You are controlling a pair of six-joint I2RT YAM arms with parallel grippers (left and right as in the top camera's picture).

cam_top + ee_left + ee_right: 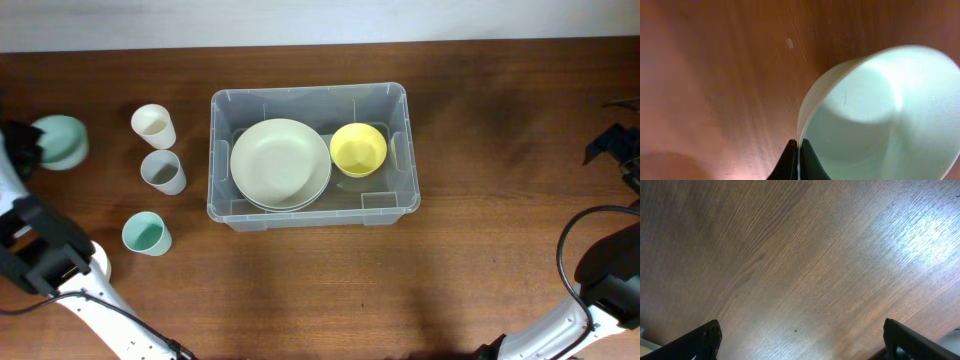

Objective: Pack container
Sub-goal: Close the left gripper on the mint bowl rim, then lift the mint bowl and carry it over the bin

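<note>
The container (pixel 395 205), a large clear plastic bin, stands mid-table and holds pale green plates (pixel 280 163) and a yellow bowl (pixel 358 148). My left gripper (pixel 28 148) at the far left is shut on the rim of a pale green bowl (pixel 62 140); in the left wrist view its fingers (pixel 798 159) pinch the bowl's wall (pixel 880 115) above the wood. My right gripper (pixel 800 340) is open and empty over bare table at the far right (pixel 612 145).
Three cups stand left of the container: a cream one (pixel 153 125), a grey one (pixel 162 171) and a teal one (pixel 146 234). The white arm links lie along the front edge on both sides.
</note>
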